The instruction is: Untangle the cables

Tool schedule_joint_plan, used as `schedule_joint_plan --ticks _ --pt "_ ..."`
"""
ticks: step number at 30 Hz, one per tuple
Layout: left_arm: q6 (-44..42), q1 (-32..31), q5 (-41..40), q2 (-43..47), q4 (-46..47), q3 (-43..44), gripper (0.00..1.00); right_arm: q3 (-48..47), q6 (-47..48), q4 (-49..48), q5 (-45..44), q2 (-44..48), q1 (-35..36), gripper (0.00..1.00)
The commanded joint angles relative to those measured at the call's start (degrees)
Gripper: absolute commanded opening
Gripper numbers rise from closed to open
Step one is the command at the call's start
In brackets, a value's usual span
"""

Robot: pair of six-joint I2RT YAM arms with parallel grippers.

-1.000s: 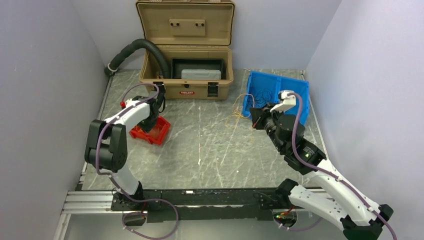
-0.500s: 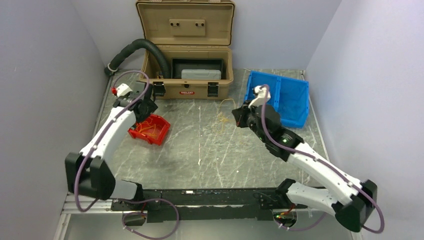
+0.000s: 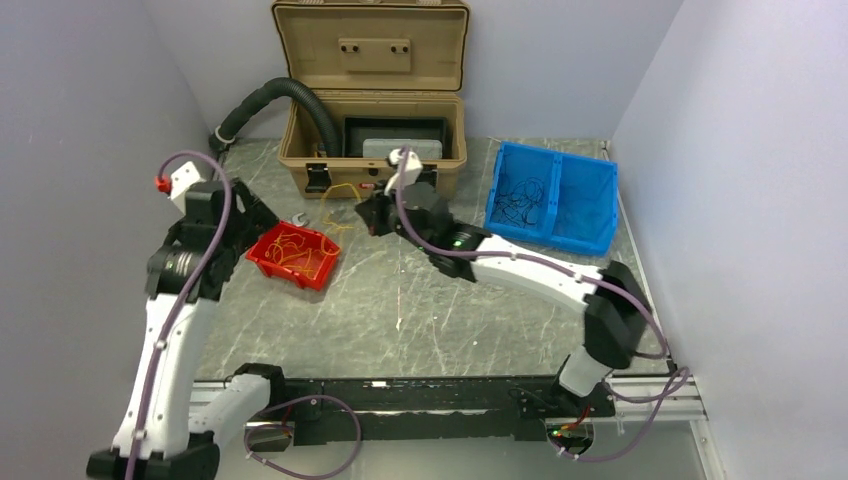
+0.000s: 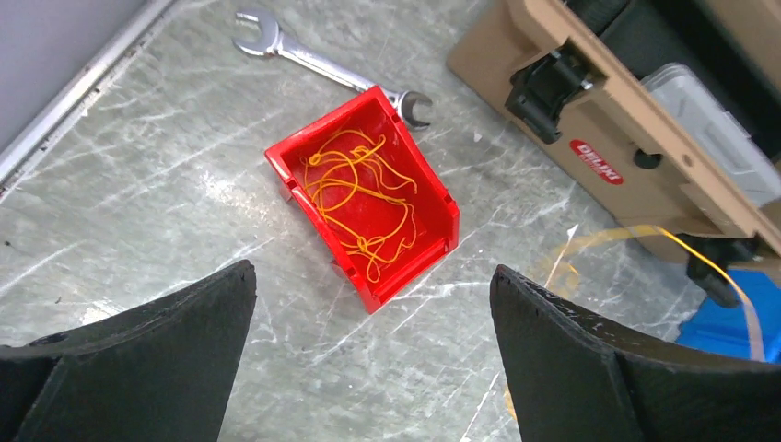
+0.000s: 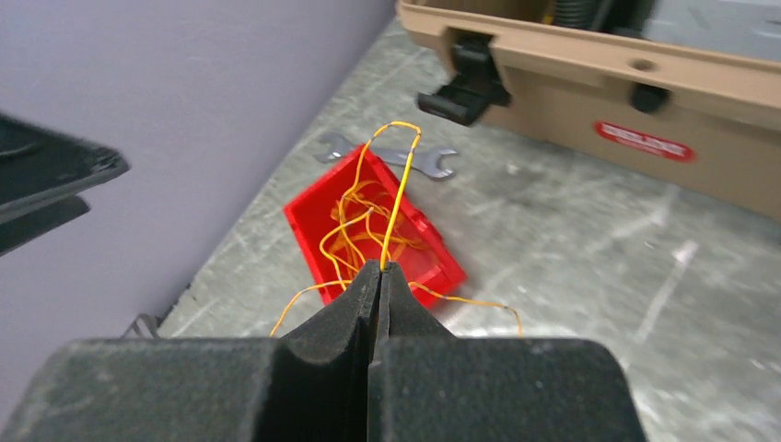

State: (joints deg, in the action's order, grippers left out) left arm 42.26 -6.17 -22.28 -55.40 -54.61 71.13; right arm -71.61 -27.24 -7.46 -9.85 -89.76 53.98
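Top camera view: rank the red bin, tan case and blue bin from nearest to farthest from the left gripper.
1. The red bin, just to the right of the left gripper, slightly toward the bases.
2. The tan case, at the back, to its right.
3. The blue bin, far right of the table.

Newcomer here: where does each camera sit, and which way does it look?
Top external: above and behind the robot, looking down on the table; left arm and right arm show.
Left wrist: on the left arm, looking down at the red bin; open jaws below.
Right wrist: on the right arm, looking low toward that bin; shut jaws pinch a yellow wire.
Both wrist views share bin, wrench, tan case.
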Motion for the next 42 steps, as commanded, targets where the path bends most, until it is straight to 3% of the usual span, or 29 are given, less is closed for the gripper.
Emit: schedule_joint_plan --ticks 1,9,19,31,37,42 --pt "-7.30 0.65 -1.67 5.88 -2.50 2.96 1.00 -9.06 -1.16 -10.98 0.95 -8.10 2.45 0.00" --pt "-10.09 0.73 -7.47 11.09 -4.15 3.96 0.99 -19.95 -2.61 -27.02 4.83 -22.21 3.76 0.00" --pt "-13.56 0.73 -14.57 13.07 -6.96 5.84 0.99 -35.19 -7.11 -31.95 10.53 -36.88 5.49 0.00" --pt "-15.06 0.73 -16.00 14.00 -5.49 3.22 0.99 -20.34 -16.91 -48.45 11.86 -39.42 4.21 0.00" --pt "-14.41 0.73 -15.00 13.55 -4.72 1.41 0.99 -11.41 -19.73 -51.97 11.15 -39.47 2.93 0.00" --pt "-14.24 0.73 -14.54 13.21 -4.37 0.86 0.99 -10.70 -18.76 -48.85 9.20 -40.43 2.80 0.00"
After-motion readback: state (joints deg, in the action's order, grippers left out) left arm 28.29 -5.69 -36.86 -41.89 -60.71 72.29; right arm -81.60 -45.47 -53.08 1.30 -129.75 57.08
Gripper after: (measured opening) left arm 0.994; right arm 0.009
